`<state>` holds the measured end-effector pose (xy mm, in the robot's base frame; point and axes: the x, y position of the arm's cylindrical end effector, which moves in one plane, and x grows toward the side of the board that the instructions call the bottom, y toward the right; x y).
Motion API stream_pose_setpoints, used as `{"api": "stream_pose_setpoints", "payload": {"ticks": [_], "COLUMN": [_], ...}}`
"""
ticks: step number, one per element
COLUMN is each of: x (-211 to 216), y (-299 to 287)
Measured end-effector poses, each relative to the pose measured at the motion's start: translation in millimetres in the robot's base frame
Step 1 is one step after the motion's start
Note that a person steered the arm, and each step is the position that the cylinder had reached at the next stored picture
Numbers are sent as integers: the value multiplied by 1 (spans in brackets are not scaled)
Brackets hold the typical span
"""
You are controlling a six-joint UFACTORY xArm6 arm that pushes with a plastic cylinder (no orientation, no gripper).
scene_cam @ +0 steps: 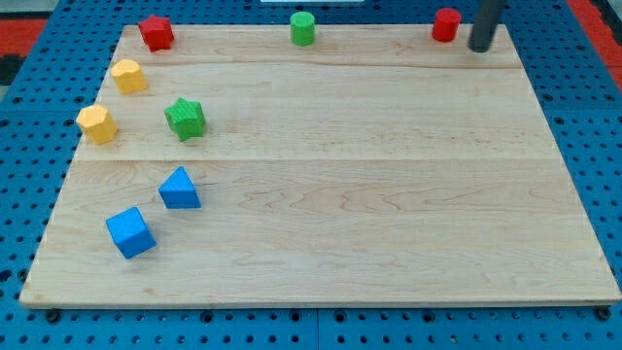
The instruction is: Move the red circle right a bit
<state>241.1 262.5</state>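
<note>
The red circle [446, 24] is a small red cylinder at the top edge of the wooden board [330, 185], towards the view's right. My tip [480, 47] is the lower end of the dark rod that comes down from the view's top right. It stands just right of the red circle and slightly below it, with a small gap between them.
A green cylinder [303, 28] stands at the top middle and a red star [155, 32] at the top left. Two yellow blocks [128, 75] [97, 123], a green star [185, 118], a blue triangle [180, 189] and a blue cube [130, 232] lie on the left side.
</note>
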Motion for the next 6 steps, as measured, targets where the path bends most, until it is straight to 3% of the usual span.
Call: {"api": "stream_pose_setpoints", "payload": {"ticks": [1, 4, 6], "x": [-46, -50, -42], "y": [16, 6, -104]}}
